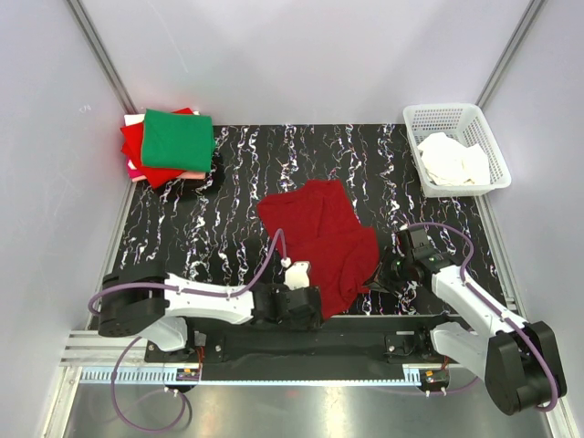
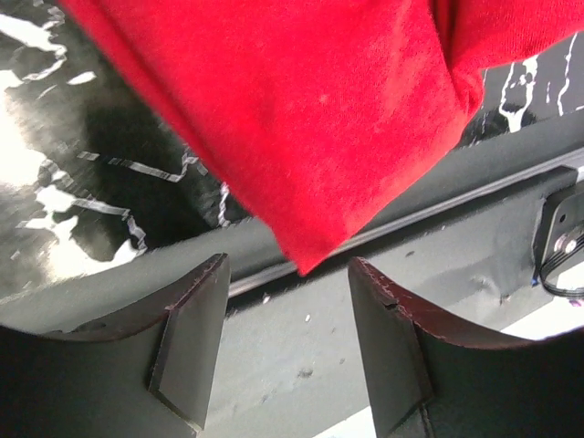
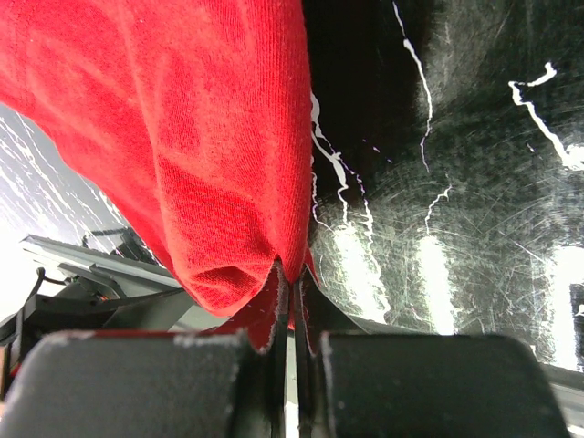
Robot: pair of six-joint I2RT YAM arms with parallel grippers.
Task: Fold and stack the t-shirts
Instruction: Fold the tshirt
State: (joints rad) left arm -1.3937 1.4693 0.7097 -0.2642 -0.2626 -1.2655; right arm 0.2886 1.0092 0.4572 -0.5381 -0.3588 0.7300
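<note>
A dark crimson t-shirt (image 1: 319, 239) lies rumpled in the middle of the black marbled table (image 1: 219, 228). My right gripper (image 1: 383, 272) is at the shirt's right edge. In the right wrist view that gripper (image 3: 294, 274) is shut on a fold of the red cloth (image 3: 201, 137), which bulges up from the jaws. My left gripper (image 1: 315, 306) is at the shirt's near corner. In the left wrist view it (image 2: 287, 266) stands open, with the shirt's pointed corner (image 2: 301, 119) just ahead of the fingertips and nothing gripped. Folded t-shirts are stacked at the back left, green (image 1: 178, 139) on bright red (image 1: 137, 146) and pale pink (image 1: 192, 174).
A white lattice basket (image 1: 456, 114) holding white cloth (image 1: 453, 160) stands at the back right. A grey metal rail (image 2: 456, 246) runs along the table's near edge under the left gripper. Pale walls close in the table on three sides.
</note>
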